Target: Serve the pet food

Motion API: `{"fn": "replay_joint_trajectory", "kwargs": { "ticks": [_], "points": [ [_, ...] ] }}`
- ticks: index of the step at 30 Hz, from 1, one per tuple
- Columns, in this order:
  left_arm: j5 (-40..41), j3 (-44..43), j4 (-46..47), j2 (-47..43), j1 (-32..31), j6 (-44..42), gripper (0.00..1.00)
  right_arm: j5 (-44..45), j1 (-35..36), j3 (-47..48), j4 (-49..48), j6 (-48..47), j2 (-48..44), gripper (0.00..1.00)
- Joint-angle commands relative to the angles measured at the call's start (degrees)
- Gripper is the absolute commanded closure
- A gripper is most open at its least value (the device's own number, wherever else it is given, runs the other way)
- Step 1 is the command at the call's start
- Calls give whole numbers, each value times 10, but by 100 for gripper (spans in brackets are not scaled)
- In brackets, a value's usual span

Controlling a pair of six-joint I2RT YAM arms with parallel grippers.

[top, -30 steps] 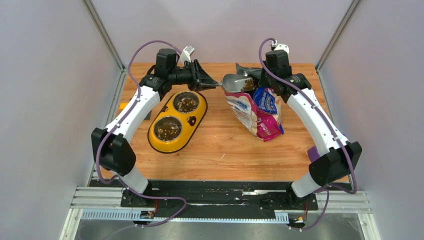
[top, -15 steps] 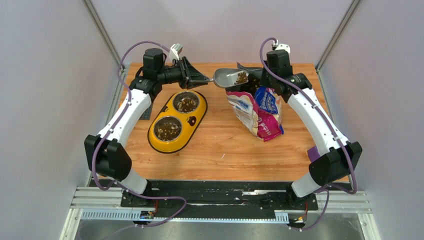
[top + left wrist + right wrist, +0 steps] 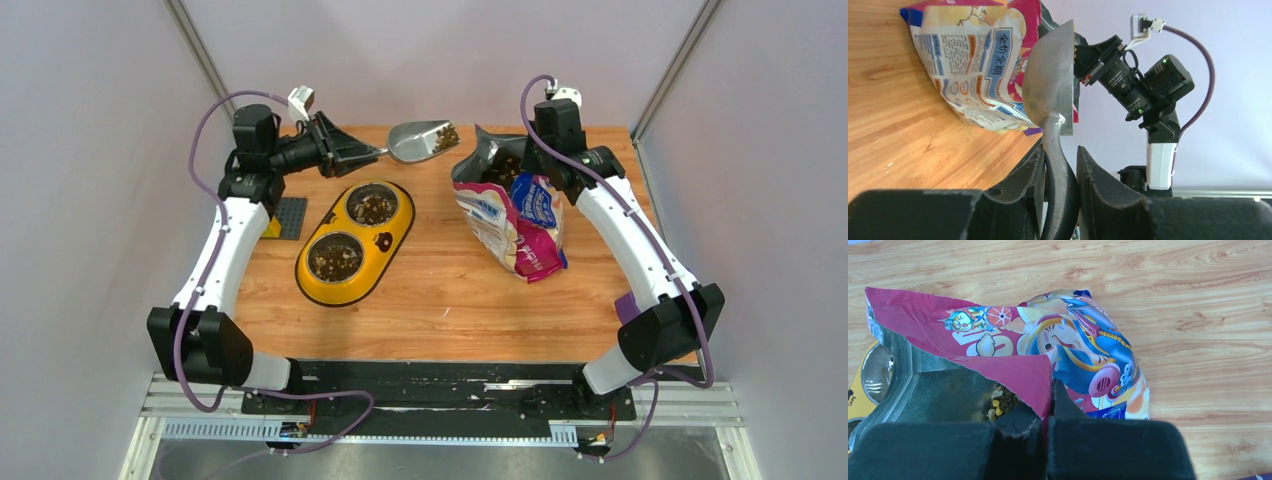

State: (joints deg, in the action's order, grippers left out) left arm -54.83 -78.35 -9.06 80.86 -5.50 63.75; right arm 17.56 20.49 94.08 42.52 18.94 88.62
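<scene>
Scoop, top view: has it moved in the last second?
Yes. The scoop has gone left, out of the mouth of the bag, and now hangs beyond the far end of the yellow feeder, held by the left gripper.

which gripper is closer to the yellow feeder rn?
Left. The left gripper, shut on the scoop handle, hangs just beyond the feeder at its far end. The right gripper is off to the feeder's right, shut on the bag at its torn rim.
</scene>
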Motion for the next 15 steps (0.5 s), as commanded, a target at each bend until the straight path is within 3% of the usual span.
{"fn": "replay_joint_trajectory", "kwargs": {
  "ticks": [1, 7, 15],
  "points": [
    [-40, 24, 52, -47, 45, 15, 100, 9, -3, 20, -6, -1, -7, 100],
    [-35, 73, 34, -74, 120, -8, 100, 7, -3, 20, -6, -1, -1, 100],
    [81, 73, -119, -33, 132, -192, 100, 7, -3, 19, -6, -1, 2, 100]
  ]
}}
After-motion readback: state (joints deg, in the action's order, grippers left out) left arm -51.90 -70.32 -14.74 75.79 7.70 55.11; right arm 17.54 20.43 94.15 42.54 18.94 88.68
